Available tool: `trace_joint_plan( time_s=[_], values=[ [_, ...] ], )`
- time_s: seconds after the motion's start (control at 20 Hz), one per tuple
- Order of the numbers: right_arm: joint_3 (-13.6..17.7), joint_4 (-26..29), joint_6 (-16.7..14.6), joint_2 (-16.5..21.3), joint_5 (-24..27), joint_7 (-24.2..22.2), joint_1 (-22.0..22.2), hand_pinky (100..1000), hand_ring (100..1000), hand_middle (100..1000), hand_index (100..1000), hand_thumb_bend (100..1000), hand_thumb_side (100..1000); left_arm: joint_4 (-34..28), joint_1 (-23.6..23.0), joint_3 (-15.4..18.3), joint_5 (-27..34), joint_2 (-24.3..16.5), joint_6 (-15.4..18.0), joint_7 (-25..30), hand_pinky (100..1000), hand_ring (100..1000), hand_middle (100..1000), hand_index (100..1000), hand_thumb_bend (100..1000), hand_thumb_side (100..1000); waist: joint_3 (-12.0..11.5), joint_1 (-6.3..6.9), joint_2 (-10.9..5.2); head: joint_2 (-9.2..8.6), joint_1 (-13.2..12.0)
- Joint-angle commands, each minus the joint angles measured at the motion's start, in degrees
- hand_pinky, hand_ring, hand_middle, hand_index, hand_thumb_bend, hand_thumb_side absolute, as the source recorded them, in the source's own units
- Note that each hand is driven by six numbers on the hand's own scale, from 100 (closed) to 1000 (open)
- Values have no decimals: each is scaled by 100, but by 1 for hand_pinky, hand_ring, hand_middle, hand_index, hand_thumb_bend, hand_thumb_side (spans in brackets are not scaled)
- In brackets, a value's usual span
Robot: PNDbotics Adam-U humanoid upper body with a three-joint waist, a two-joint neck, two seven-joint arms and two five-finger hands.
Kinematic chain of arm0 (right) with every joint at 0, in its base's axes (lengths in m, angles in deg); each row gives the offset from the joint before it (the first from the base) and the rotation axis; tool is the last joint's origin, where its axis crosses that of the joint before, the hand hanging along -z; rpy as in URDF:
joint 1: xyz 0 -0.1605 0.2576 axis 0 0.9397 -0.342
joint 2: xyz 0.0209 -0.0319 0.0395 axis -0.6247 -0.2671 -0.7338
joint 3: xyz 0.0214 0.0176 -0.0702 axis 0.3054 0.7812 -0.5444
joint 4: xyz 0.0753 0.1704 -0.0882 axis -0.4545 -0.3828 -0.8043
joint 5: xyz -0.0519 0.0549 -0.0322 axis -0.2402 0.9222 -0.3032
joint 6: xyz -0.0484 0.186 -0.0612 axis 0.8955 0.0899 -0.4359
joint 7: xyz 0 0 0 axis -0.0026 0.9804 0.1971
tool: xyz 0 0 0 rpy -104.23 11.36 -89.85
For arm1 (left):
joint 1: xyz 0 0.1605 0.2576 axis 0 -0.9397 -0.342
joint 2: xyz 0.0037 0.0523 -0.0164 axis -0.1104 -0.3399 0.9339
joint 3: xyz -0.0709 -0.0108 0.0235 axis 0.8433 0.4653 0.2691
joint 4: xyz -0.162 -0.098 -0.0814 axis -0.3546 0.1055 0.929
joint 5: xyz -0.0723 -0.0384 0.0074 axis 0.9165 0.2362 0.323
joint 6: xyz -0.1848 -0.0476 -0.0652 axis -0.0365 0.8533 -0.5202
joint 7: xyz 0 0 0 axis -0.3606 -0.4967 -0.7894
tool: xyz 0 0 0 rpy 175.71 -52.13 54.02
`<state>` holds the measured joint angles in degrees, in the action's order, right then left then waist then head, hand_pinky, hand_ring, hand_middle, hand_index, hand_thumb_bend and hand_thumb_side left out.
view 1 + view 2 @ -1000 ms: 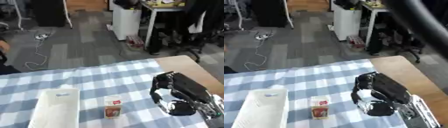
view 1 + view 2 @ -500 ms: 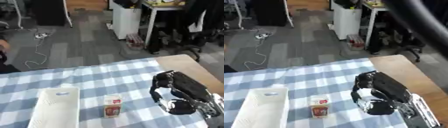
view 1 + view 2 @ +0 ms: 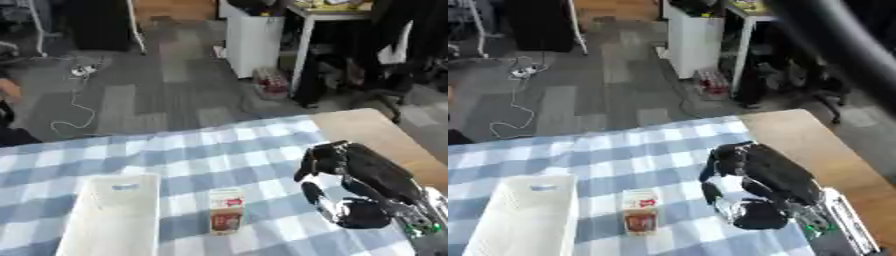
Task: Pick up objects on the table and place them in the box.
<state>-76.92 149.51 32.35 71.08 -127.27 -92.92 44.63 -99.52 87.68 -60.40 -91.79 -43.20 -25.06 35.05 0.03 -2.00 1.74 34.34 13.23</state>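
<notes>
Almost nothing has changed in the last second. The right hand [image 3: 350, 185] still hangs above the right side of the worktop [image 3: 262, 150], fingers curled in and holding nothing. The small carton [image 3: 227, 217] still stands upright on the blue checked cloth [image 3: 192, 160], just left of the hand and not touching it. The white box [image 3: 114, 217] sits just left of the carton, near the front edge. So the pick-up has not started yet. Nothing lies between the hand and the carton. The left hand does not show. Far behind are office floor, a cable and chairs.
</notes>
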Motion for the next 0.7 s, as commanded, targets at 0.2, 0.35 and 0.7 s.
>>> trace_joint_plan(
  time_s=[0.2, 0.35, 0.7],
  values=[
    [-141, 78, 551, 372, 882, 764, 295, 514, 500, 603, 854, 100, 1000, -91, 66, 76, 66, -190, -20, 5, 395, 453, 639, 762, 125, 912, -73, -20, -62, 577, -293],
    [-229, 78, 691, 570, 1493, 1158, 462, 581, 530, 624, 891, 100, 1000, -91, 69, 76, 69, -189, -18, 16, 395, 453, 639, 762, 125, 912, -89, -28, -50, 629, -273],
    [-239, 78, 1029, 973, 1898, 1598, 636, 793, 641, 745, 949, 154, 1000, -91, 58, 59, 37, -189, -10, 36, 394, 453, 639, 762, 124, 912, -99, -45, -27, 617, -246]
  ],
)
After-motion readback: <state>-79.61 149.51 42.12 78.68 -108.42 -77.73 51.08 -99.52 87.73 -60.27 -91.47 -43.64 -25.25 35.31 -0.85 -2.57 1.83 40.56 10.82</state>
